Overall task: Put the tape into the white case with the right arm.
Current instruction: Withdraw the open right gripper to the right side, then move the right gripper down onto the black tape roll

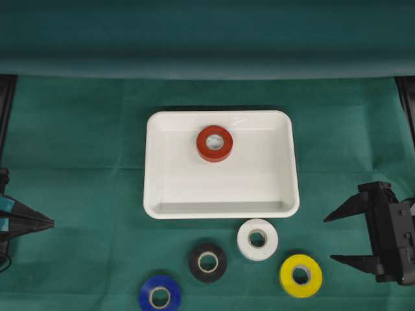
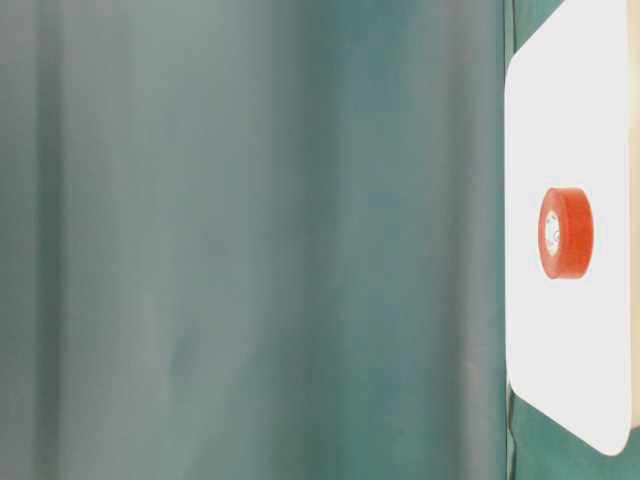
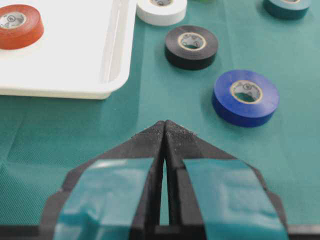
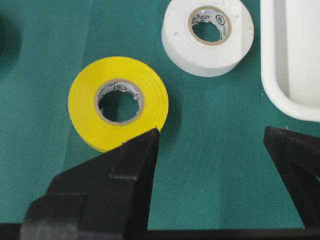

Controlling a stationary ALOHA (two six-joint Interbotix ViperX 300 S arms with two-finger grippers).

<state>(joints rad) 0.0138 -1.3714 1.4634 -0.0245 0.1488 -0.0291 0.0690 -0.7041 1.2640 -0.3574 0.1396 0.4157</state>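
Observation:
The white case (image 1: 159,194) lies mid-table with a red tape roll (image 1: 214,143) lying flat in its upper half; the case (image 3: 75,80) (image 2: 590,100) and red roll (image 3: 19,26) (image 2: 566,233) show in other views too. In front of it on the green cloth lie a white roll (image 1: 257,239) (image 4: 207,35), a yellow roll (image 1: 301,275) (image 4: 118,102), a black roll (image 1: 207,262) (image 3: 191,46) and a blue roll (image 1: 159,295) (image 3: 245,97). My right gripper (image 1: 329,238) (image 4: 212,134) stands open and empty at the right, just right of the yellow roll. My left gripper (image 1: 50,223) (image 3: 165,123) rests shut at the left edge.
A teal roll (image 3: 287,7) sits at the far top of the left wrist view. A folded green backdrop (image 1: 207,39) runs along the far side. The case corner (image 4: 292,60) lies close to my right gripper's far finger.

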